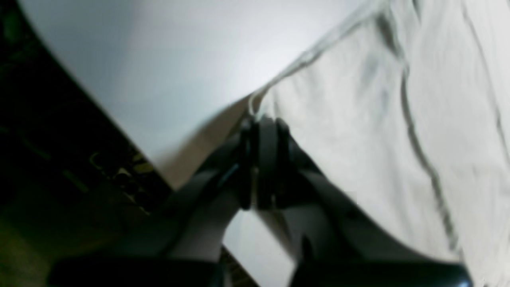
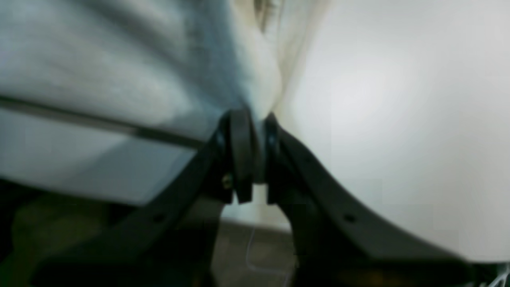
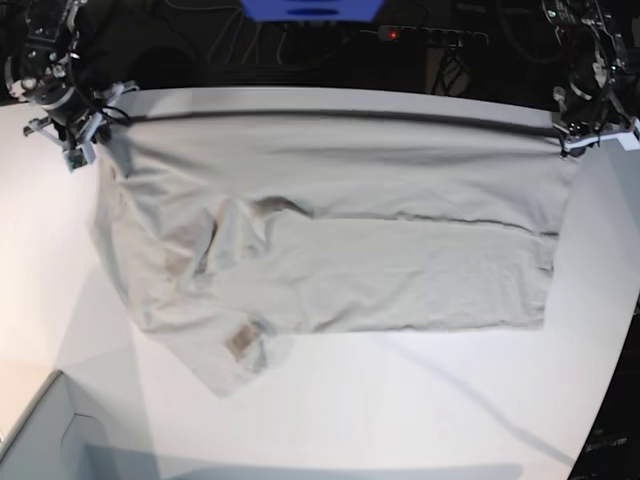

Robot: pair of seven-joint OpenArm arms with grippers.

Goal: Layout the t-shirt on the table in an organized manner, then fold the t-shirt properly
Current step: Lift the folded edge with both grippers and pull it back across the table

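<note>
Base view, white table (image 3: 420, 400) filling the scene, grey-beige t-shirt (image 3: 340, 240) spread across its far half, left gripper (image 3: 578, 140) pinching the shirt's far right corner, right gripper (image 3: 85, 135) pinching its far left corner, pale box corner (image 3: 40, 440) near left

The base view looks down from high in front, taking in the whole smooth white tabletop (image 3: 400, 400) and the spread light grey-beige cotton t-shirt (image 3: 340, 250), with both arms at the far corners. The left wrist view sits right behind the black left gripper (image 1: 261, 123), very near and blurred, facing along the cloth's edge. The right wrist view does likewise behind the black right gripper (image 2: 255, 119). Each wrist view shares one far shirt corner with the base view.
</note>
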